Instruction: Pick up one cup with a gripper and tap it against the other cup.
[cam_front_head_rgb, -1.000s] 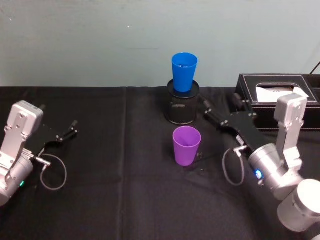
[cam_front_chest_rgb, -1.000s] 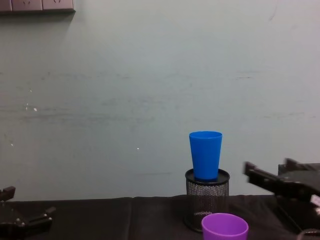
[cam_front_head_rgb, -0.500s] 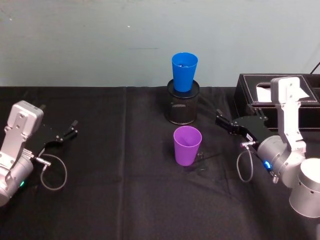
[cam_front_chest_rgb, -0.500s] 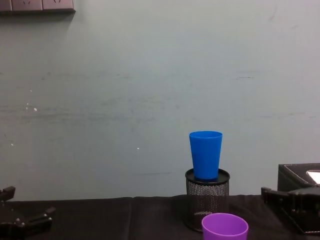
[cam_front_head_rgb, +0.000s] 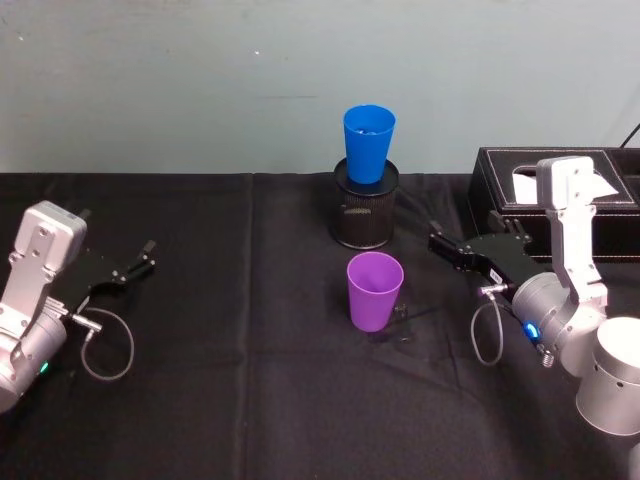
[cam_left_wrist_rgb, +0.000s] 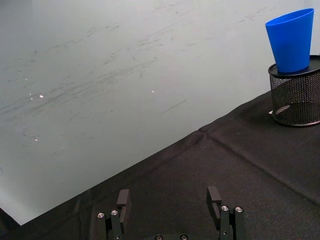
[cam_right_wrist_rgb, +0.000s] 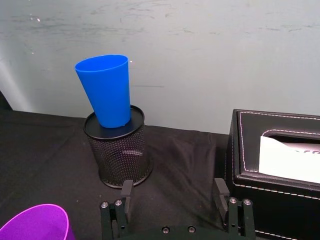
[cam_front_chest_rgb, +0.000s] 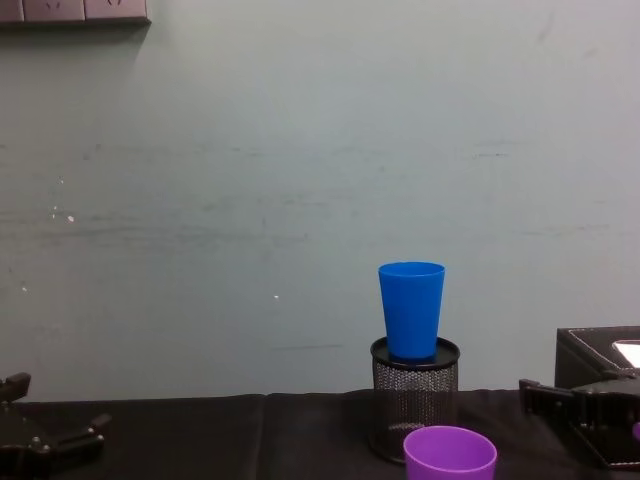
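The tapered purple plastic cup (cam_front_head_rgb: 374, 290) stands upright, off the open, empty right gripper (cam_front_head_rgb: 437, 244)'s fingertips. It looks light, thin-walled and slick, so grip mid-wall, gently. Beyond it, the tapered blue plastic cup (cam_front_head_rgb: 368, 143) perches on top of an upturned black mesh holder (cam_front_head_rgb: 364, 212). Left gripper (cam_front_head_rgb: 133, 266) idles open.

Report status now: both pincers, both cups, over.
Right pincer open, beside purple cup, apart. Left pincer open, idle far left. Blue cup upright on upturned mesh holder.
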